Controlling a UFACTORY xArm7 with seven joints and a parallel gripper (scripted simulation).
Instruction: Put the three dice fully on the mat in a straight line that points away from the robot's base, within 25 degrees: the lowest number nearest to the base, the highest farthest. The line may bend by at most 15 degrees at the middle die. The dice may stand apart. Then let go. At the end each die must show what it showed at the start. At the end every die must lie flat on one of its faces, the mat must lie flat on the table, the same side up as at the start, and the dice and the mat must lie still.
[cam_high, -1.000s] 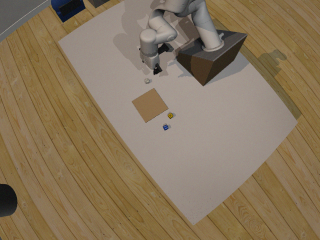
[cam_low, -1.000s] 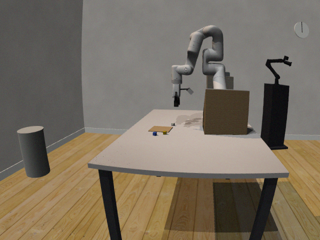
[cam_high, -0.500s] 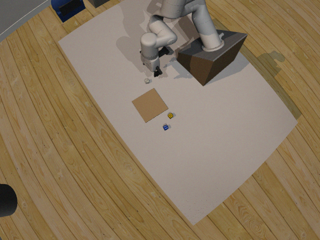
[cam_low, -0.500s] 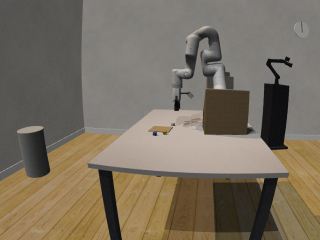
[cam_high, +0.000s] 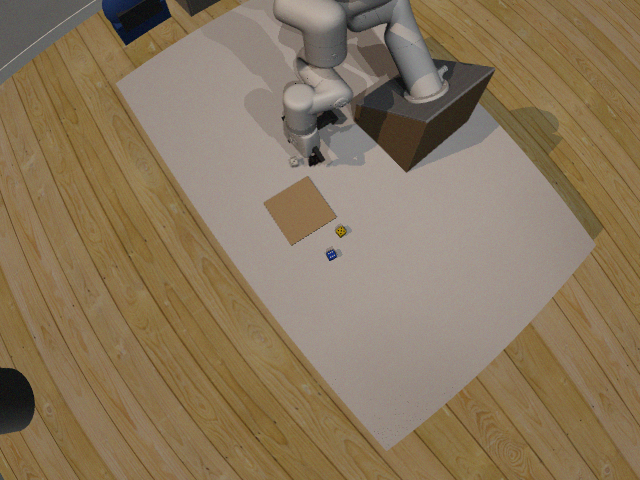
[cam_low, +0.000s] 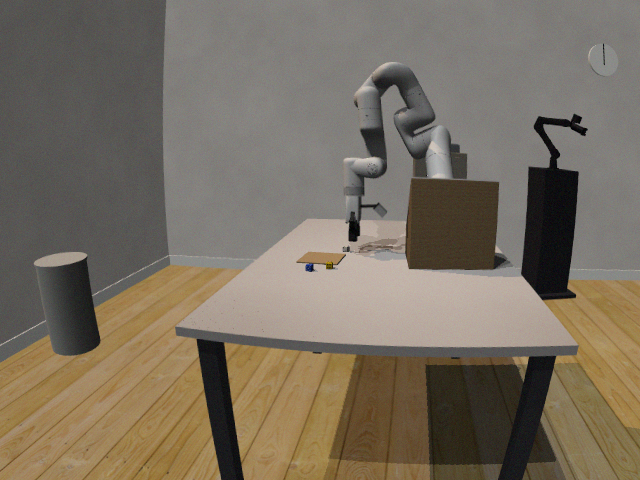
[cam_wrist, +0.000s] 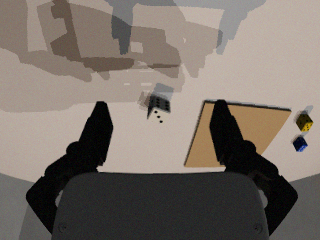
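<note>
Three dice (cam_high: 294, 162) (cam_low: 345, 249) (cam_wrist: 159, 110), one mat (cam_high: 300, 210) (cam_low: 321, 257) (cam_wrist: 245, 132), one table (cam_high: 413, 310) (cam_low: 382, 304) (cam_wrist: 30, 145) and one wall clock (cam_low: 603, 59).

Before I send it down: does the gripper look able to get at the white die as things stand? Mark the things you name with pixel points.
Probably yes: the open gripper (cam_high: 313, 156) (cam_low: 353, 238) (cam_wrist: 160, 113) hangs above the white die (cam_high: 294, 161) (cam_low: 345, 249) (cam_wrist: 159, 112), with nothing visible in between.
</note>
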